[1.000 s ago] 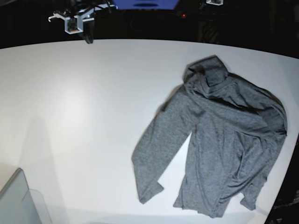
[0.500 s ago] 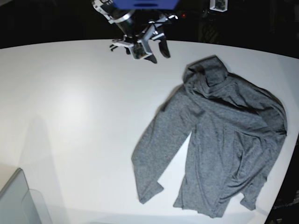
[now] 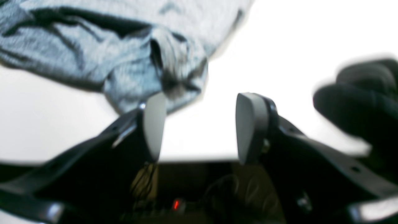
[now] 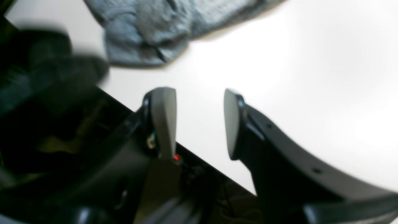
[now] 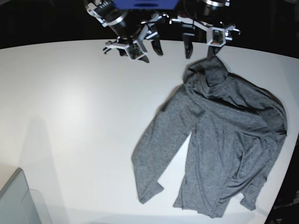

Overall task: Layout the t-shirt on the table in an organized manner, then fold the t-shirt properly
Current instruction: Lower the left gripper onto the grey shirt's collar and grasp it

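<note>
The dark grey t-shirt [image 5: 224, 135] lies crumpled on the right half of the white table [image 5: 70, 116], one long sleeve reaching toward the front. Its bunched far end sits just below my left gripper [image 5: 199, 50], which hangs open and holds nothing. In the left wrist view that gripper [image 3: 200, 127] is spread wide, with the t-shirt [image 3: 93, 53] right behind its left finger over the table [image 3: 295, 37]. My right gripper [image 5: 150, 52] hovers open to the left of it at the back edge. The right wrist view shows this gripper [image 4: 199, 123] empty above the table [image 4: 311, 62], the t-shirt [image 4: 149, 31] farther off.
A translucent grey bin corner [image 5: 18, 200] stands at the front left. The table's back edge runs just under both grippers, with dark space beyond it. Each wrist view catches the other arm as a black blur [image 3: 357, 99] [image 4: 46, 71].
My right gripper has swung from the back left toward the middle and opened. My left gripper has come into view over the shirt's far end and opened. The shirt has not moved.
</note>
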Robot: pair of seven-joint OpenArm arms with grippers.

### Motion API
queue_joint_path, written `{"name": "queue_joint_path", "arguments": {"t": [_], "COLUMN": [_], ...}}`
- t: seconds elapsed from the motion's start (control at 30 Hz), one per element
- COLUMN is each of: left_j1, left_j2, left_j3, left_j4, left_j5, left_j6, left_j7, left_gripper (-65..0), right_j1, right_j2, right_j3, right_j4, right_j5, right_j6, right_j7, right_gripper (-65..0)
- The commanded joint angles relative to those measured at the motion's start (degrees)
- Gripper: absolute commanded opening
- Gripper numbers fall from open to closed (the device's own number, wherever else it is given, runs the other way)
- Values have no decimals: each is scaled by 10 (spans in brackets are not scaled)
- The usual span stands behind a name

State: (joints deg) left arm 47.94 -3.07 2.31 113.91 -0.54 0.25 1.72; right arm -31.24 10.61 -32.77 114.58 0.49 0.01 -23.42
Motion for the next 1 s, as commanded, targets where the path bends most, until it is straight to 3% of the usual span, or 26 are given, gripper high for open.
{"name": "queue_joint_path", "arguments": {"t": [0.0,0.2,0.33,0.5,0.97], "left_j1": [-13,-111,-135,-137,-190], "left_j2": [1,47,80,108,116], "left_j3": [0,-2,-39,-102,-105], "left_j4": [5,4,5,-1,-83], "left_j5": [1,1,1,1,1], "left_j6": [1,1,1,-3,0], "left_j7": [-5,137,190,197,199], "left_gripper": [-312,-312,-312,-312,-311], "right_j1": [-4,-12,-12,-10,-6], "right_j2": [0,0,0,17,17], "right_j3": [10,64,100,126,149], "right_j4": [9,9,9,9,4], "right_j5": [2,2,2,3,3], "right_j6": [0,0,1,1,1], "right_j7": [11,10,10,11,12], "right_gripper": [-394,-394,-394,-394,-393]}}
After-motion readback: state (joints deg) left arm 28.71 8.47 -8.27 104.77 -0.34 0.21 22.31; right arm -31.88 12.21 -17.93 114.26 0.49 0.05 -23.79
